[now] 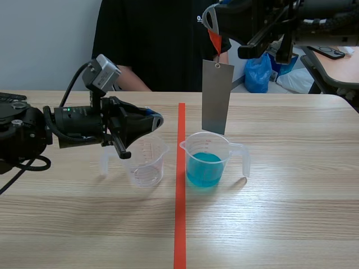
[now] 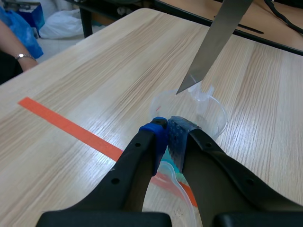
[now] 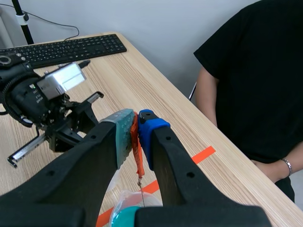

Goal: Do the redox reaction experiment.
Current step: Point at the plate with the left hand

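left gripper [image 1: 152, 121]: on the arm that lies low and roughly level from the left. The jaws are narrow, and the blue pad [image 2: 159, 136] and the grey dotted pad [image 2: 178, 137] are pressed together above the empty beaker.
empty beaker [image 1: 147, 163]: clear plastic, upright on the counter [image 1: 291, 213], just left of the tape line. Its handle is on the side toward the left arm, and the red scale marks face the camera.
tape line [image 1: 179, 202]: orange-red, running straight away from the robot between the two beakers.
blue beaker [image 1: 206, 162]: clear, upright, just right of the tape line and near the empty beaker without touching it. It holds blue liquid in its lower part. The handle points right and the spout points left.
metal sheet [image 1: 217, 98]: a grey strip hanging with its long axis close to vertical. The end with the hole is up, and the lower edge sits about level with the blue beaker's rim, over the mouth and clear of the liquid.
orange-red tab [image 1: 214, 40]: joins the sheet's top hole to the right gripper.
right gripper [image 1: 211, 23]: on the raised arm across the top right, pointing left. The jaws are nearly closed, squeezing the orange-red tab between the pads.
person [image 1: 151, 39]: in a black top, seated across the counter.
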### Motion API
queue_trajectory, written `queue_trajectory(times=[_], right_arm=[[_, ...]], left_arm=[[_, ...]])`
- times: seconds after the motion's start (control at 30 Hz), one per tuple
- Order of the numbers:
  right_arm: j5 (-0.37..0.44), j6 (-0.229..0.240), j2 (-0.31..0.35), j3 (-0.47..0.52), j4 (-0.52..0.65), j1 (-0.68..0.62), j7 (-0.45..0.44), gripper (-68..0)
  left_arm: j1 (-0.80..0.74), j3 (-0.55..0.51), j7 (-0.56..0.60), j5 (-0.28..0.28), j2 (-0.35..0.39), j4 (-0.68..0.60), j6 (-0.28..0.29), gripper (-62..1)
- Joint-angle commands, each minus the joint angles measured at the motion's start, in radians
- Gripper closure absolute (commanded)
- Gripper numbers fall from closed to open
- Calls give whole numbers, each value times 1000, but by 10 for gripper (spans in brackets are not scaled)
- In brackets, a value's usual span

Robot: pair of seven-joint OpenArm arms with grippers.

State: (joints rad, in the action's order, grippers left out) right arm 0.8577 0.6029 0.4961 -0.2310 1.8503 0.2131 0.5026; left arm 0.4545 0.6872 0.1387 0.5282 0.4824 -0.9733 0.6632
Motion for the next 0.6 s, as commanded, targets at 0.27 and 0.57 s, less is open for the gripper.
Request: queue_trajectory(times=[0.27,0.57], right_arm=[[14,-3,10,0,2,22,-15,-13],[14,-3,10,0,2,22,-15,-13]], left_arm=[[45,0,17,37,-58,-33,31,-38],[50,10,-3,38,-97,-32,31,-38]])
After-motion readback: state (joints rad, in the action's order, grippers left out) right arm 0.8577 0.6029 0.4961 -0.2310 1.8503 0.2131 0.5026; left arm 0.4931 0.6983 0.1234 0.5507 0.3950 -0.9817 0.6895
